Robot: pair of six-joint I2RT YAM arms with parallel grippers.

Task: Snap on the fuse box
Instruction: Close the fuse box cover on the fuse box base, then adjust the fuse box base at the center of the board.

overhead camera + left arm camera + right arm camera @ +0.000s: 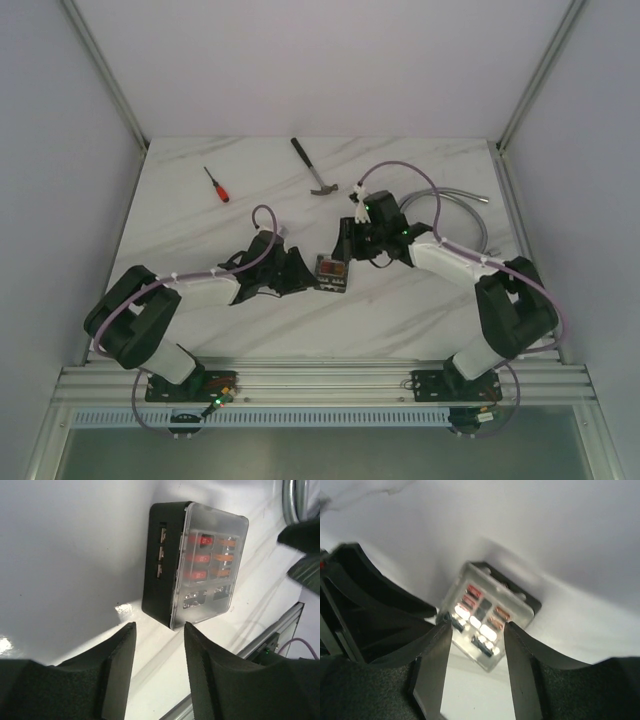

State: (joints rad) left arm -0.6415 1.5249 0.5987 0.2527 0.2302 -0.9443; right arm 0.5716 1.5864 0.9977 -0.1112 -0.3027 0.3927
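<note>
White marble-veined tabletop [190,250] fills the floor of a plain white-walled enclosure, and near its middle, between the two arms, lies the small squarish black plastic fuse box [331,270] with a frosted clear lid sitting on top, red and orange fuses showing through it. The left gripper [303,272] lies low just beside the box's left side; in the left wrist view its two dark fingers [120,660] stand moderately apart with nothing between them, and the fuse box [200,565] sits just ahead of the tips, apart from them. The right gripper [348,242] hangs over the box from the far right side; its fingers [432,660] are parted too, framing the lid [487,615], though the blurred right wrist view does not settle whether the tips touch it, and they do not appear to clamp it. Farther back lie a red-handled screwdriver [217,185], a dark-handled claw hammer [313,167] and a silvery flexible metal hose [465,200].
</note>
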